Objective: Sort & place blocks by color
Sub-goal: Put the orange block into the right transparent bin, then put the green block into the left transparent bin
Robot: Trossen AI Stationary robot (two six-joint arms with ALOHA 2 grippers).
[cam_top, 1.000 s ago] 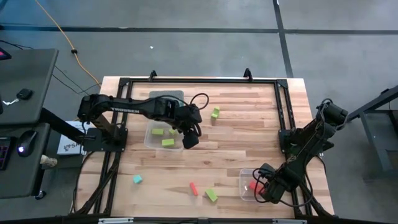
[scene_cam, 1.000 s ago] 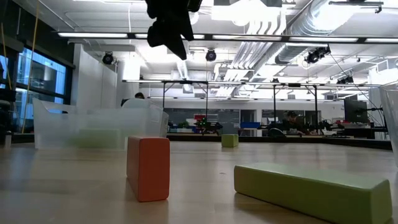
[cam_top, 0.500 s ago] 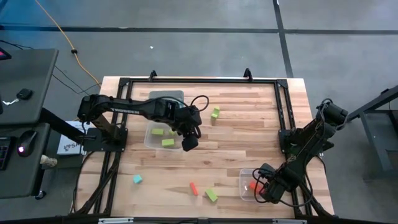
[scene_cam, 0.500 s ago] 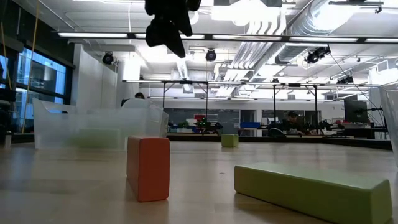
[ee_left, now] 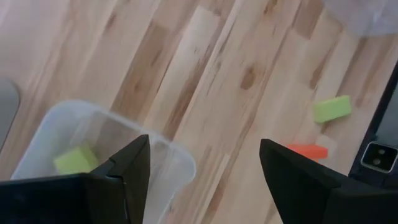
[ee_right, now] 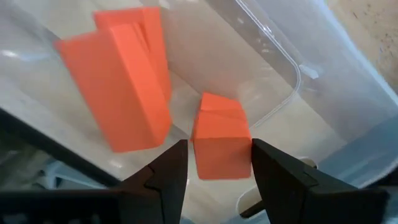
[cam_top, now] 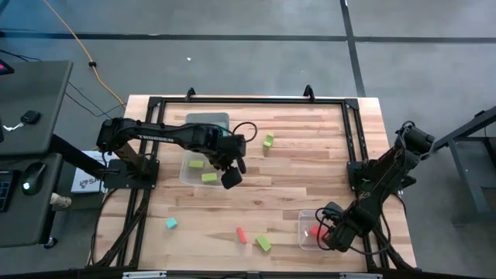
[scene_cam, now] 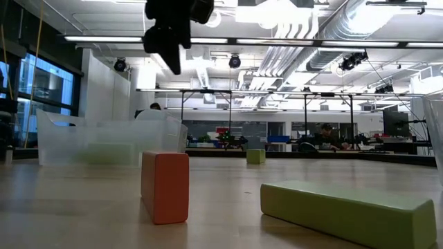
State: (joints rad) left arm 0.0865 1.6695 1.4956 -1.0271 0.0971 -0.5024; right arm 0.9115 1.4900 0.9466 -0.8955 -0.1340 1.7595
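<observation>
My left gripper (cam_top: pixel 230 177) (ee_left: pixel 205 155) hangs open and empty over the right rim of a clear bin (cam_top: pixel 186 172) that holds lime-green blocks (cam_top: pixel 209 177). At the near right, my right gripper (cam_top: pixel 325 232) (ee_right: pixel 219 149) reaches down into a second clear bin (cam_top: pixel 304 230) and is shut on a small red-orange block (ee_right: pixel 221 140). Beside it a larger red-orange block (ee_right: pixel 118 93) lies in the bin. Loose on the table lie a green block (cam_top: pixel 267 141), a cyan block (cam_top: pixel 171 223), a red-orange bar (cam_top: pixel 241 235) and a green bar (cam_top: pixel 263 243). My right gripper has the small red-orange block's two opposite sides (ee_right: pixel 245 149) between its two fingers (ee_right: pixel 277 177). The fingers come from above, pointing down into the bin. Whether the block's underside rests on the bin floor, I cannot tell.
A black frame (cam_top: pixel 353 139) runs along the table's edges. Another clear container (cam_top: pixel 208 120) stands behind the green-block bin. In the low view the red-orange bar (scene_cam: pixel 165 187) and the green bar (scene_cam: pixel 346 207) are closest, with the bin (scene_cam: pixel 104 142) behind them.
My left gripper has shifted a little toward the table's left edge, over the green-block bin's rim, and has tipped slightly. The right arm and the blocks have kept still.
</observation>
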